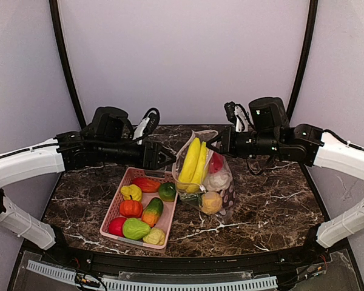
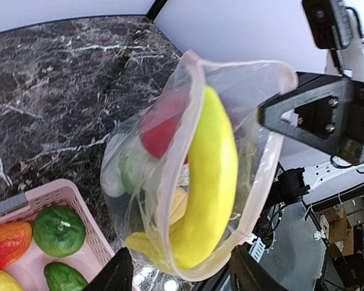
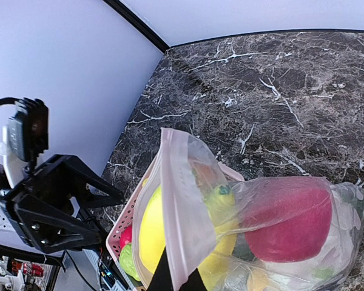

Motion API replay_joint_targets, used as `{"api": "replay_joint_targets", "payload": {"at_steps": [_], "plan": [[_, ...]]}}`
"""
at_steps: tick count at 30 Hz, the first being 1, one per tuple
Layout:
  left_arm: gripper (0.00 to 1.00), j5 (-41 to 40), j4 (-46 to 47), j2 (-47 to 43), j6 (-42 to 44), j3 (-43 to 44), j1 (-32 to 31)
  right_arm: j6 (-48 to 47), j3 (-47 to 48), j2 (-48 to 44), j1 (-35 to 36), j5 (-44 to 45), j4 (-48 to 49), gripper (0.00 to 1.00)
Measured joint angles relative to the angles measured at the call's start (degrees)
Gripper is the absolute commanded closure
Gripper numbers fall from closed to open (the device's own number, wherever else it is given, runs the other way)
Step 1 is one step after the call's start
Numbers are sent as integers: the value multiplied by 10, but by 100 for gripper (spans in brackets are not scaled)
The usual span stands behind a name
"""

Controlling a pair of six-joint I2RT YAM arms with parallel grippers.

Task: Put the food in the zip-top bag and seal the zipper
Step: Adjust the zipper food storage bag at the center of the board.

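Note:
The zip-top bag (image 1: 221, 193) stands right of centre with its mouth up and open. Inside are a yellow banana (image 1: 193, 160), a red fruit (image 1: 216, 162), white cauliflower (image 1: 218, 180) and a yellow-orange ball (image 1: 211, 202). My right gripper (image 3: 177, 284) is shut on the far side of the bag's mouth, on the pale pink zipper (image 3: 176, 200), holding it up. My left gripper (image 2: 182, 280) is open, its fingers (image 2: 118, 276) on either side of the near rim (image 2: 170, 157) without touching it. In the top view the left gripper (image 1: 167, 159) sits just left of the bag.
A pink slatted basket (image 1: 113, 209) lies left of the bag with several pieces of food in it, among them a green round one (image 1: 167, 191), a yellow pepper (image 1: 131, 192) and an orange tomato (image 1: 131, 208). Dark marble table (image 1: 273, 200), walls behind.

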Motion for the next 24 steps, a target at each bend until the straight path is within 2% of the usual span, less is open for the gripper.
{"api": "replay_joint_targets", "payload": {"at_steps": [5, 10, 20, 24], "plan": [[56, -4, -4, 8, -12, -26, 0, 0, 0, 0, 0, 0, 0, 100], [71, 6, 9, 10, -24, -39, 1, -1, 0, 0, 0, 0, 0, 100], [74, 44, 50, 30, -41, -57, 1, -3, 0, 0, 0, 0, 0, 100], [88, 59, 66, 38, -46, -57, 1, -6, 0, 0, 0, 0, 0, 100]]}}
